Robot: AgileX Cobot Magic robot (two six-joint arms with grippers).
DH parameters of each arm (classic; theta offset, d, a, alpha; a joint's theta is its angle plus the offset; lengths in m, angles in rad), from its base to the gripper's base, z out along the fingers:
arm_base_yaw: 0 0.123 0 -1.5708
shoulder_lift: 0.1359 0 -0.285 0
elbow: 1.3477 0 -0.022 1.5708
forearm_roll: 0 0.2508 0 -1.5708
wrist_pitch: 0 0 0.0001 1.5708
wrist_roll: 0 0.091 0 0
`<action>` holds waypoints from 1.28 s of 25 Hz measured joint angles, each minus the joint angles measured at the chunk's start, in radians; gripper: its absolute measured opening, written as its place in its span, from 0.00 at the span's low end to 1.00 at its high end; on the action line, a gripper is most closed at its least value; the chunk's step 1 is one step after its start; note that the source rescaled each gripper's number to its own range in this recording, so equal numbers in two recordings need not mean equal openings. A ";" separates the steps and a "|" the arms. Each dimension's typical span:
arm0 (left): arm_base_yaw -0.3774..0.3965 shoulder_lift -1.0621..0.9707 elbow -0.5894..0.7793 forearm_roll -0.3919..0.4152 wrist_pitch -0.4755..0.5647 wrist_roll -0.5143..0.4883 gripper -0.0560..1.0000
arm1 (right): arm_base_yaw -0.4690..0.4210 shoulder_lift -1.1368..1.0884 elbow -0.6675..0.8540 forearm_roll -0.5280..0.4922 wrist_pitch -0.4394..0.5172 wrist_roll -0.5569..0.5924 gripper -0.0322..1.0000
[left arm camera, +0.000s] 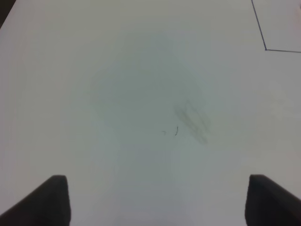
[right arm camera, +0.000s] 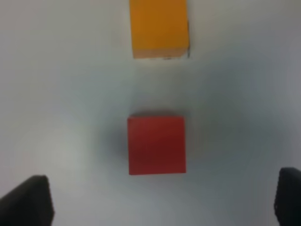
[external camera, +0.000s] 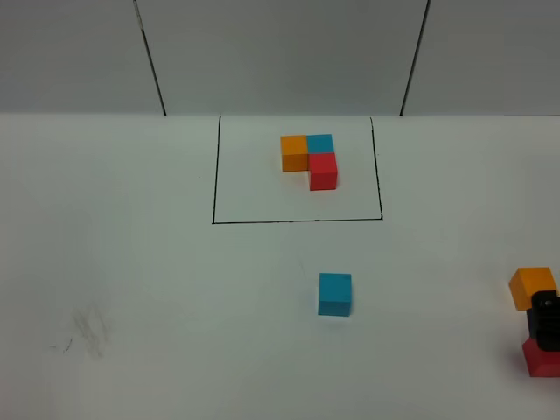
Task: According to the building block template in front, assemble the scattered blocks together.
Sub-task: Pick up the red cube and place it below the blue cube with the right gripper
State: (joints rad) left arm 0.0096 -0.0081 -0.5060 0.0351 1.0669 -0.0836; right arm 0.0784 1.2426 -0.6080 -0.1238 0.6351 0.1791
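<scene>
Right tool (right arm camera: 160, 188) hangs wide apart over the red block (right arm camera: 156, 145) near the tabletop's (external camera: 131, 289) right edge; left tool (left arm camera: 157, 183) is apart too.

We find little of the machine in view. Of the left gripper (left arm camera: 157, 203) we record only two fingertips (left arm camera: 49, 202). They are matt, dark grey to black and wedge-shaped, with flat tops and sloping outer edges, and they are softened by blur.

The right gripper (right arm camera: 160, 201) shows a matching pair of fingertips (right arm camera: 28, 202), matt black with rounded corners, one of them cut off by the frame edge.

In the high view, the right arm appears only as a black blocky section (external camera: 544, 319) at the picture's edge, with a faint pale glint on its upper face. Finer surface detail is too blurred to tell.
</scene>
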 joint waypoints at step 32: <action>0.000 0.000 0.000 0.000 0.000 0.000 0.68 | -0.042 0.403 -0.003 0.019 -0.215 -0.002 0.24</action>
State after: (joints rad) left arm 0.0096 -0.0081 -0.5060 0.0351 1.0669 -0.0836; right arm 0.0366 1.6451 -0.6108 -0.1051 0.4196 0.1771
